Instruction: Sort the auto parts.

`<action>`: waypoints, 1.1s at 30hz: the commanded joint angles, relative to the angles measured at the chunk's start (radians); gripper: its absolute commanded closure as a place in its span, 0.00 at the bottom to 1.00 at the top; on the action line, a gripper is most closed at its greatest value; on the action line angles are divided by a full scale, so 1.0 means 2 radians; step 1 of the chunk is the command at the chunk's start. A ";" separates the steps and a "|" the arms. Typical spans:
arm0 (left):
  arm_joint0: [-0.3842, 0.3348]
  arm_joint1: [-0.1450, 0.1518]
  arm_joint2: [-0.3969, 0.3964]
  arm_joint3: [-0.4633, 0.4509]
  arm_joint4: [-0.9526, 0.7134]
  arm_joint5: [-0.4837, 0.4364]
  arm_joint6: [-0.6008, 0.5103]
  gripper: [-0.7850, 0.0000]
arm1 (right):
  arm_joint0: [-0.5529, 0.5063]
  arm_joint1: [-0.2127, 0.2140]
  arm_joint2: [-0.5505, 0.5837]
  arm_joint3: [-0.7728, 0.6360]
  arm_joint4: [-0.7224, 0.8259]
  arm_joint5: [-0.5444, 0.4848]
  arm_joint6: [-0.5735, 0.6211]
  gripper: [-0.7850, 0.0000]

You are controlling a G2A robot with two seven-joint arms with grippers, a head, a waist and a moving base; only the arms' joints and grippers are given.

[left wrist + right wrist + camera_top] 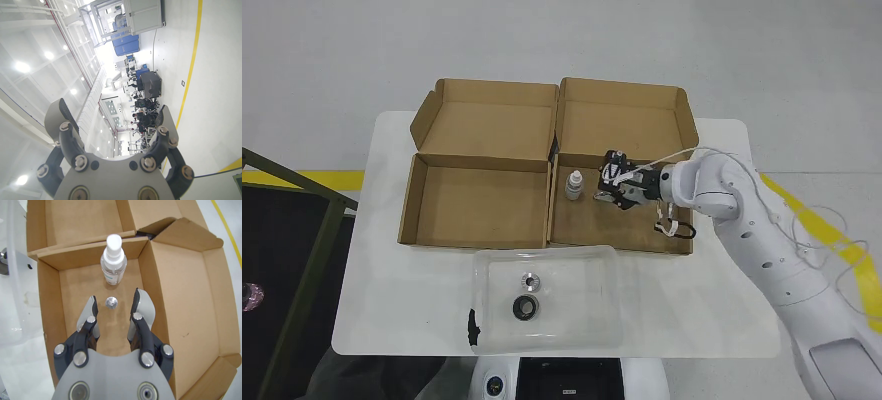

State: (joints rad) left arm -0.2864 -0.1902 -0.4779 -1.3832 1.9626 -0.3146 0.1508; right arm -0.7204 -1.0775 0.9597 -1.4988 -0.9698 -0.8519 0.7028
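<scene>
Right gripper (115,295), jaws apart, over small round silver metal part (111,302) in brown cardboard box (189,285); clear plastic spray bottle (113,264) upright near. Left gripper (113,103) spread.

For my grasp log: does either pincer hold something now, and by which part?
Nothing is held. The right pincer is open above a small silver part lying in a cardboard box; the left pincer is open, empty.

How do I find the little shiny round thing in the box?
On the table, find the cardboard box on the robot's right. On its floor, beside the upright spray bottle, lies the metal disc, below the open right gripper. It is flat and silver; the bottle is tall and clear.
</scene>
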 commanded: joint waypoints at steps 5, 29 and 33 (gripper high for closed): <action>0.000 0.000 0.000 0.000 0.000 0.000 0.000 0.00 | -0.042 0.013 0.038 -0.072 0.010 0.002 0.006 0.52; 0.000 0.000 0.000 0.000 0.000 0.000 0.000 0.00 | -0.117 0.017 -0.004 -0.226 -0.020 0.018 -0.034 0.51; 0.000 0.000 0.000 0.000 0.000 0.000 0.000 0.00 | -0.109 0.013 -0.030 -0.229 -0.029 0.016 -0.033 0.52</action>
State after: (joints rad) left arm -0.2864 -0.1902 -0.4779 -1.3832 1.9626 -0.3146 0.1508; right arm -0.9412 -1.0504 0.9106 -1.9545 -1.0254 -0.8192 0.6355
